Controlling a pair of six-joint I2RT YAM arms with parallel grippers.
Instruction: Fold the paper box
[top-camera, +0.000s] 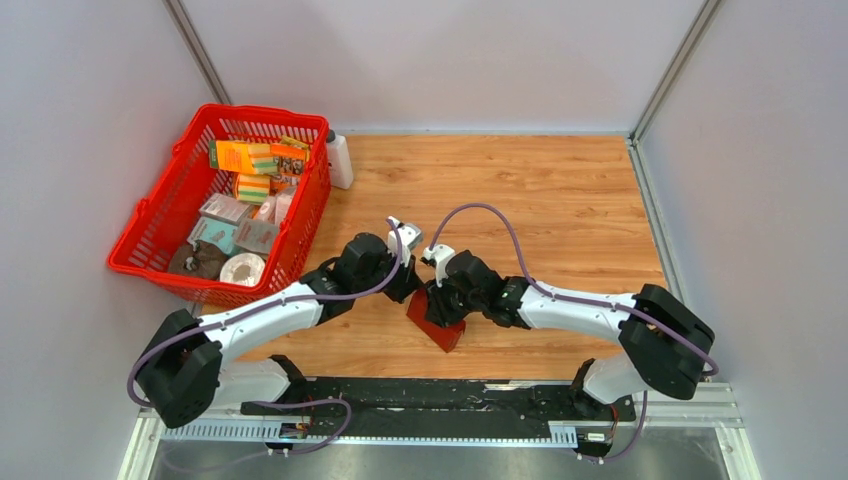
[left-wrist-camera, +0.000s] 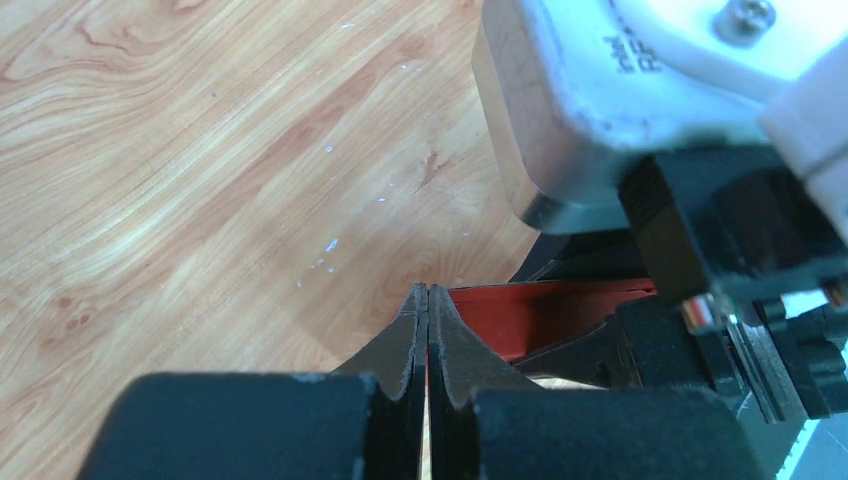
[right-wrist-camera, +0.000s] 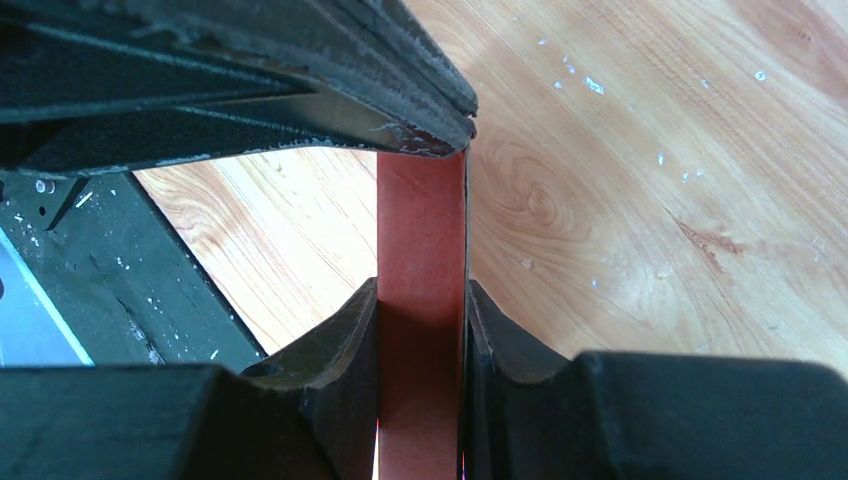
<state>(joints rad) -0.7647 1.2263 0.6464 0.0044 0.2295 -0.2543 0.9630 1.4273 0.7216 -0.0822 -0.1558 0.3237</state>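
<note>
Where the top view looks down, the paper box (top-camera: 440, 325) is held over the wooden table (top-camera: 560, 200) between the two wrists, toward the near edge.

Left wrist view: left gripper (left-wrist-camera: 428, 300) fully closed, fingers pressed together, with the red card just beyond them.

Right wrist view: right gripper (right-wrist-camera: 420, 300) clamped on a narrow red panel of the box.
</note>
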